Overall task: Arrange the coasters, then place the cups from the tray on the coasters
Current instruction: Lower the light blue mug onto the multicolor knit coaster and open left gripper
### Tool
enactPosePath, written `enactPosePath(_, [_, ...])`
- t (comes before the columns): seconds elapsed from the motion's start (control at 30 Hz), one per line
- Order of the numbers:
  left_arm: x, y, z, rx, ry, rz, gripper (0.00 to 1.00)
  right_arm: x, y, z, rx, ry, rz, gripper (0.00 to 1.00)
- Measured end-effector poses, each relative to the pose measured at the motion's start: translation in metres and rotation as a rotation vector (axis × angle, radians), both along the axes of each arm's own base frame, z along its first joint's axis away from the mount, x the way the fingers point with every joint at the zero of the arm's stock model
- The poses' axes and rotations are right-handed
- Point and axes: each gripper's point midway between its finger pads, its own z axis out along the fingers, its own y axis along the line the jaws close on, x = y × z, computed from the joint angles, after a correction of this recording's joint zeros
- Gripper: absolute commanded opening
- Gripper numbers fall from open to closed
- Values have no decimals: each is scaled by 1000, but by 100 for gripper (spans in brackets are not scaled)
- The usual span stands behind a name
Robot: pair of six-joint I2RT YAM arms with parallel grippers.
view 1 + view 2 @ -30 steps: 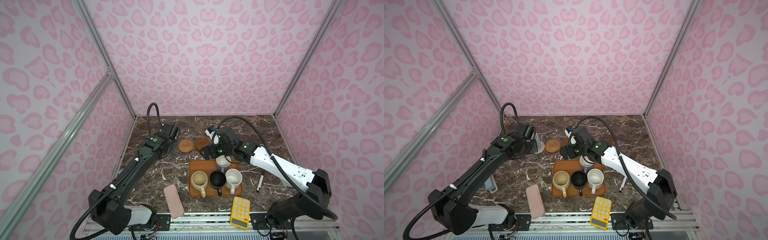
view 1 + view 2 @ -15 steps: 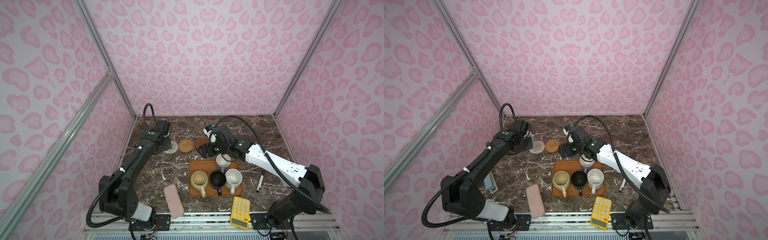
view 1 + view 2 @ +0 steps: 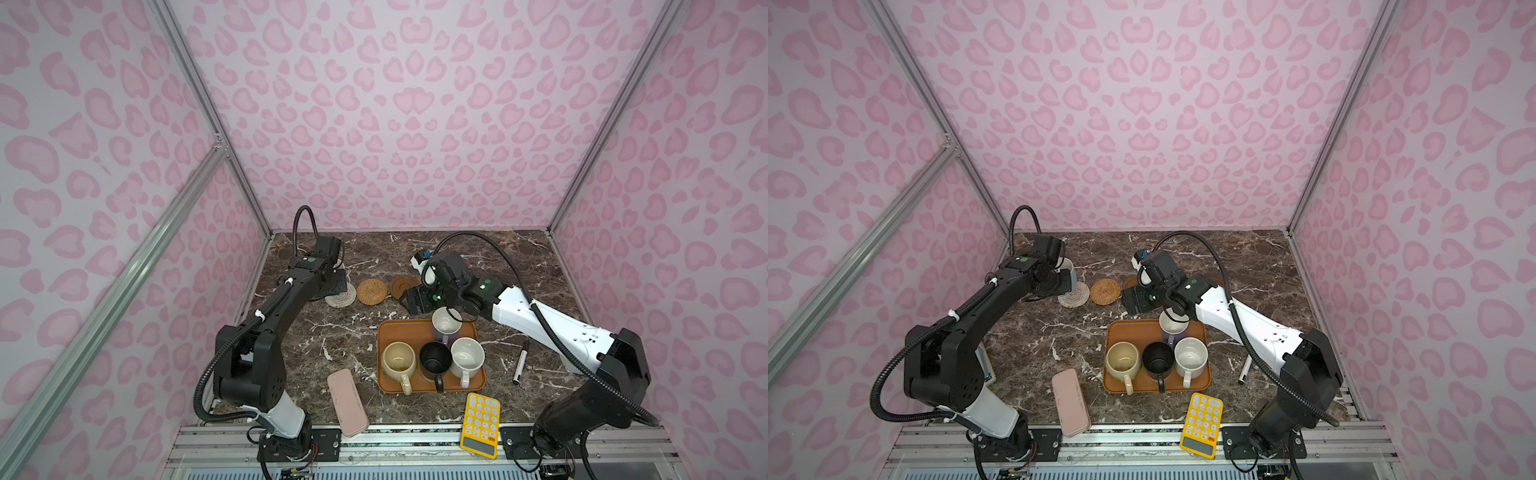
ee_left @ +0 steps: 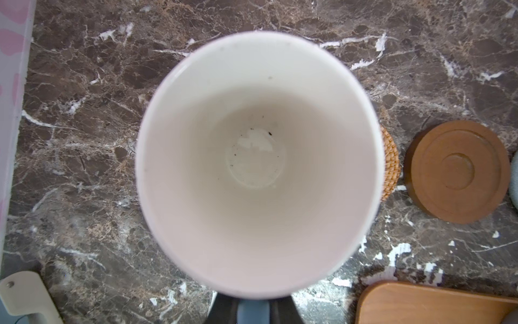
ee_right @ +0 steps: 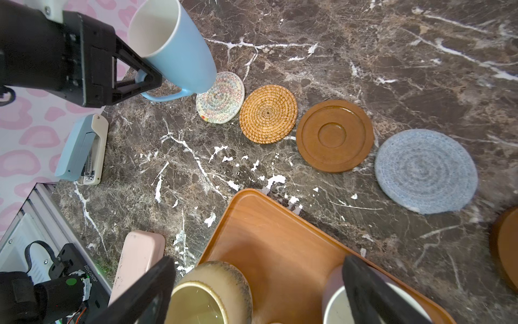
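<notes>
Left tool (image 5: 145,81) pinches the blue mug (image 5: 173,47) by its handle, over the white coaster (image 5: 224,101) by the counter (image 3: 519,266)'s far left edge, ready to lower. Right tool (image 5: 258,283) gapes above the tray (image 5: 266,224) — lavender mug (image 3: 446,328) likely next.

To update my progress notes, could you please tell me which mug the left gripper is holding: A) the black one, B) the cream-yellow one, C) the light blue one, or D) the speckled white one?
C: in the right wrist view the left gripper is shut on the handle of the light blue mug, beside the off-white coaster.
</notes>
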Motion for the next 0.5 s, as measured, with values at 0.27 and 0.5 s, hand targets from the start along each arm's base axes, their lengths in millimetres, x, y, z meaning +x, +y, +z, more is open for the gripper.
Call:
enactPosePath(0.27, [2, -2, -12, -8, 19, -9, 1, 0, -6, -4, -9, 3, -6, 95])
enactPosePath(0.5, [3, 0, -25, -4, 51, -6, 2, -1, -8, -2, -8, 2, -7, 95])
